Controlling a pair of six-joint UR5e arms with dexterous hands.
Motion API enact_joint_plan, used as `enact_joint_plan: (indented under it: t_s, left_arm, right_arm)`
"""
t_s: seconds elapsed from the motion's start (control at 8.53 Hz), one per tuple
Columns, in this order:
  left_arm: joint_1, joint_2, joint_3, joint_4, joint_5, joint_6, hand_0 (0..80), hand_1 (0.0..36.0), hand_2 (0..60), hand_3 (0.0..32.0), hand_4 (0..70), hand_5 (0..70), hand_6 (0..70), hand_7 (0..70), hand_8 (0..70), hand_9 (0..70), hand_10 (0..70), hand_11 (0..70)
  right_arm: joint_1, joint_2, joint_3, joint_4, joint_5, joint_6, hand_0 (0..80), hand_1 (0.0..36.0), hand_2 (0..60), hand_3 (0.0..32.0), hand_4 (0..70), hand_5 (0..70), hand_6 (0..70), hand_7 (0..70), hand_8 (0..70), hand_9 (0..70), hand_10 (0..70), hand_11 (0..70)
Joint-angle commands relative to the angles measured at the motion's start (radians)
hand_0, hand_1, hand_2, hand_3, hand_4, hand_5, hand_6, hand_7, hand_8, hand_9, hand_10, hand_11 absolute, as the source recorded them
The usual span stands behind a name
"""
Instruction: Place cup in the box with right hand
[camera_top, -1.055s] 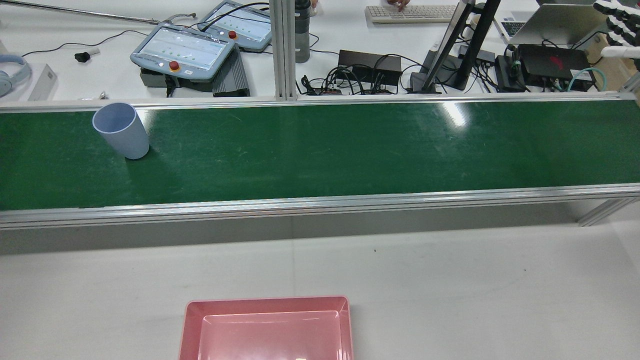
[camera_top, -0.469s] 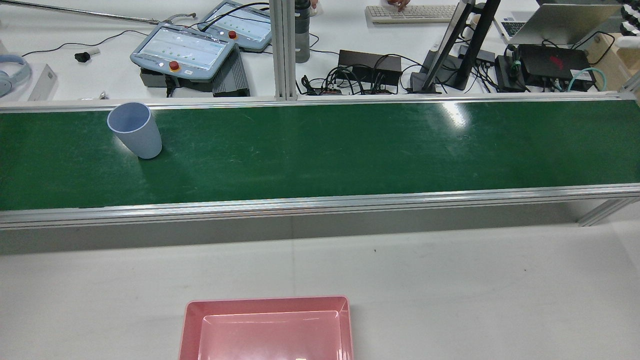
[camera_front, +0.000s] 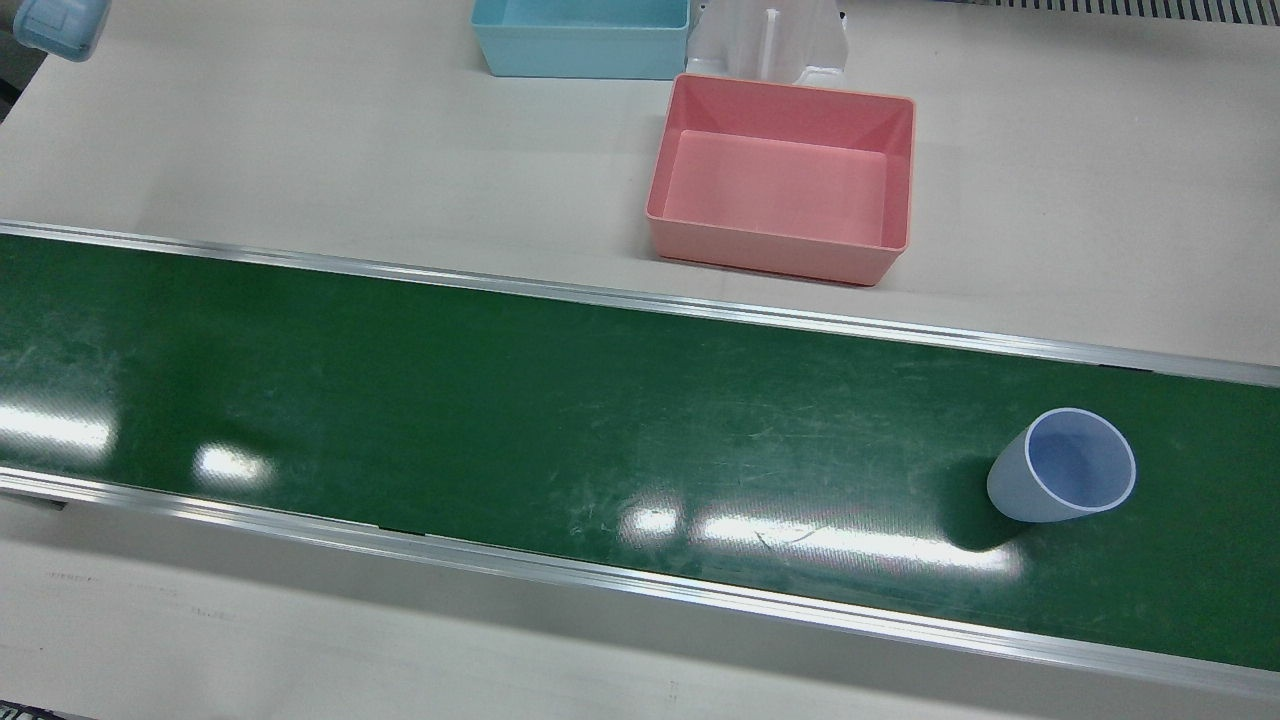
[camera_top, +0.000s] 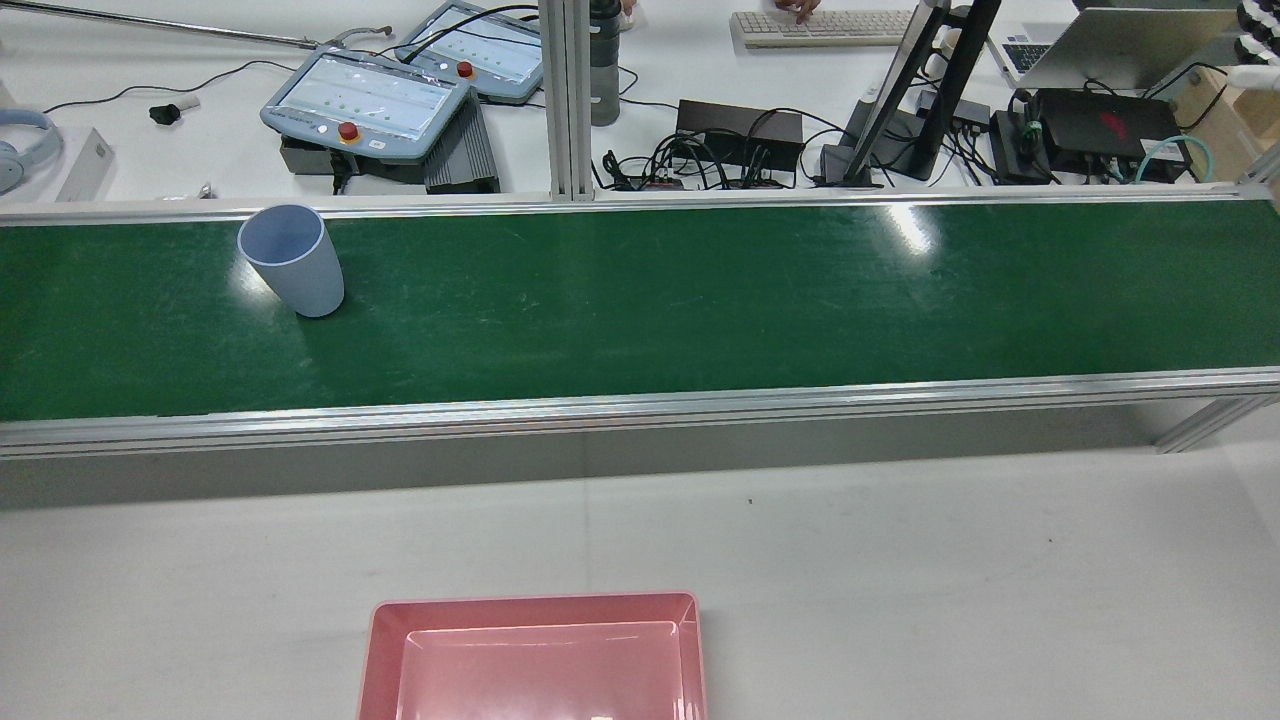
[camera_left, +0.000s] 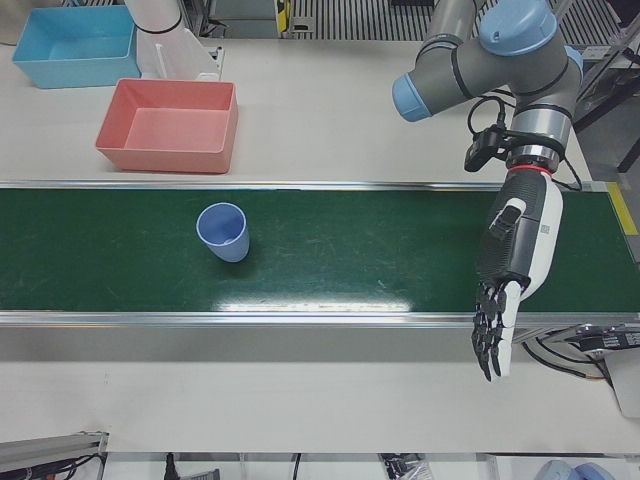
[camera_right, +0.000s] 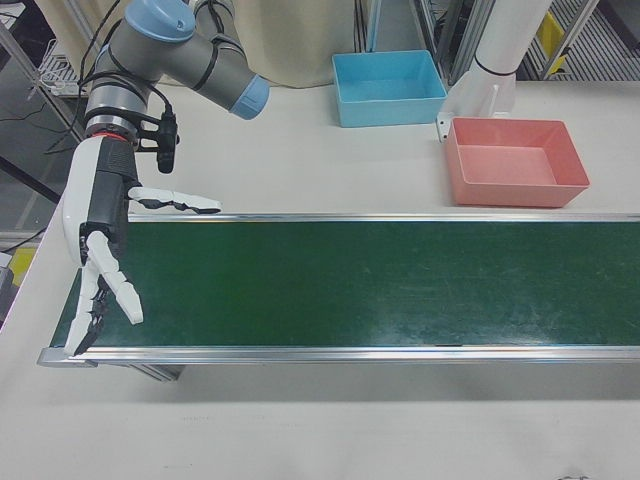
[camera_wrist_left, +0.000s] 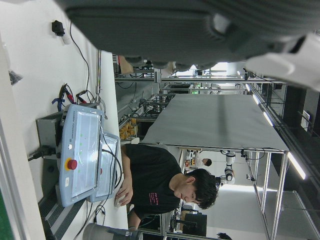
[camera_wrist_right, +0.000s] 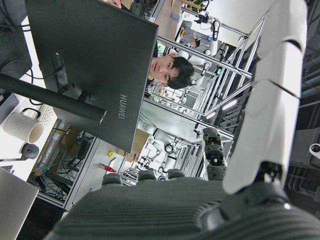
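A light blue cup (camera_front: 1062, 468) stands upright on the green conveyor belt (camera_front: 500, 400); it also shows in the rear view (camera_top: 292, 260) and the left-front view (camera_left: 224, 232). The pink box (camera_front: 770, 255) sits empty on the table beside the belt, and shows in the rear view (camera_top: 530, 603), left-front view (camera_left: 165, 158) and right-front view (camera_right: 515, 195). My right hand (camera_right: 98, 210) is open and empty, fingers spread, over the belt's opposite end, far from the cup. My left hand (camera_left: 510, 270) is open and empty, fingers pointing nearly level over the belt's end beyond the cup.
A blue box (camera_front: 580, 40) stands behind the pink box next to a white arm pedestal (camera_front: 768, 40). Teach pendants (camera_top: 365, 100), cables and a monitor stand (camera_top: 900, 100) lie on the desk beyond the belt's aluminium rail.
The cup has travelled along the belt, to the right in the rear view. The right hand's fingers at that view's top right corner have drawn further out of the picture.
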Motion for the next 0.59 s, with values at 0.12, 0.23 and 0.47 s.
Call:
enact_joint_plan:
  t_s: [0.12, 0.23, 0.47]
  left_arm:
    - [0.000, -0.001, -0.002, 0.001, 0.001, 0.000, 0.0, 0.0, 0.0, 0.0, 0.0, 0.0, 0.0, 0.0, 0.0, 0.0, 0.0, 0.0]
    - [0.000, -0.001, 0.000, 0.001, 0.000, 0.000, 0.0, 0.0, 0.0, 0.0, 0.0, 0.0, 0.0, 0.0, 0.0, 0.0, 0.0, 0.0]
    - [0.000, 0.001, 0.000, 0.001, 0.000, 0.000, 0.0, 0.0, 0.0, 0.0, 0.0, 0.0, 0.0, 0.0, 0.0, 0.0, 0.0, 0.0]
  right_arm:
    - [0.000, 0.003, 0.016, 0.006, 0.000, 0.006, 51.5, 22.9, 6.1, 0.0, 0.0, 5.5, 0.0, 0.0, 0.0, 0.0, 0.0, 0.0]
    - [-0.003, 0.005, 0.039, -0.002, 0.002, 0.005, 51.4, 22.9, 6.5, 0.0, 0.0, 5.5, 0.0, 0.0, 0.0, 0.0, 0.0, 0.0]
    - [-0.006, 0.001, 0.038, -0.004, 0.002, 0.003, 51.7, 23.0, 5.5, 0.0, 0.0, 5.6, 0.0, 0.0, 0.0, 0.0, 0.0, 0.0]
